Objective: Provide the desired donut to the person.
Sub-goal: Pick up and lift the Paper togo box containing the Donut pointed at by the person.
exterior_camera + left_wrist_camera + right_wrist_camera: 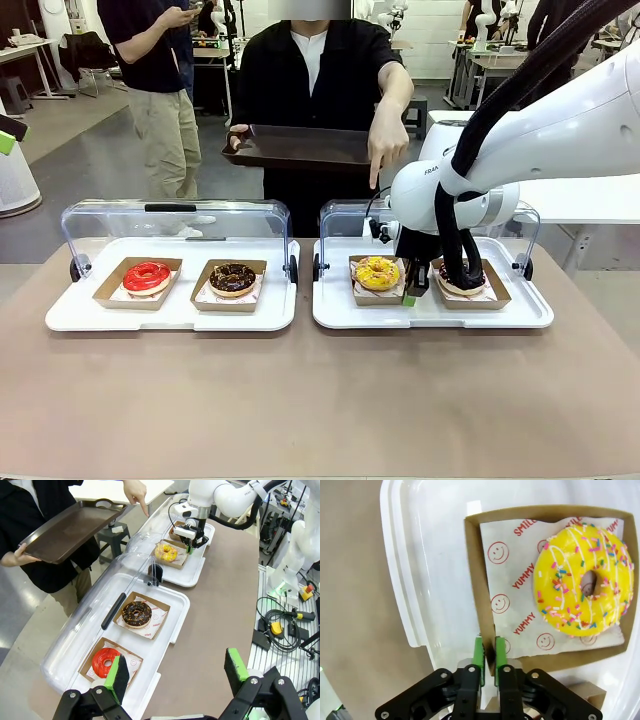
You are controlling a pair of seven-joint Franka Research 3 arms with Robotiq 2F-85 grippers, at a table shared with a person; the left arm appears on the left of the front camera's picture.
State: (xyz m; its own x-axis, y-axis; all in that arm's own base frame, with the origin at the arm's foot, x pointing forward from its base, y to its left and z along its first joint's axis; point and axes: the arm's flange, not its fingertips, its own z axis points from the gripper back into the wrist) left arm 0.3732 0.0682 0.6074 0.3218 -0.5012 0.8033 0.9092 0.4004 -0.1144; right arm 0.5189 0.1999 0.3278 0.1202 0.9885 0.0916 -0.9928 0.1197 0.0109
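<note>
Right gripper (pixel 489 652) tight on cardboard tray (pixel 472 580) wall by yellow donut (pixel 584 580); left gripper (pixel 176 670) wide; neighbouring donut (pixel 474 283) mostly behind right arm (pixel 560 140).

Between fingers of the right gripper (pixel 489 642), wall of a card tray (pixel 471 570); beyond them and rightward, donut (pixel 584 580) on paper liner (pixel 510 565) inside that tray; underneath, serving tray (pixel 440 555); leftward, table (pixel 350 580).

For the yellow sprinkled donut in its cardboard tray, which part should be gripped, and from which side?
Grip the upright side wall of the cardboard tray near a corner, not the glazed yellow donut, coming down from above so the fingers straddle it. The wall is thin and stands free; the right gripper is shut on it this way.
</note>
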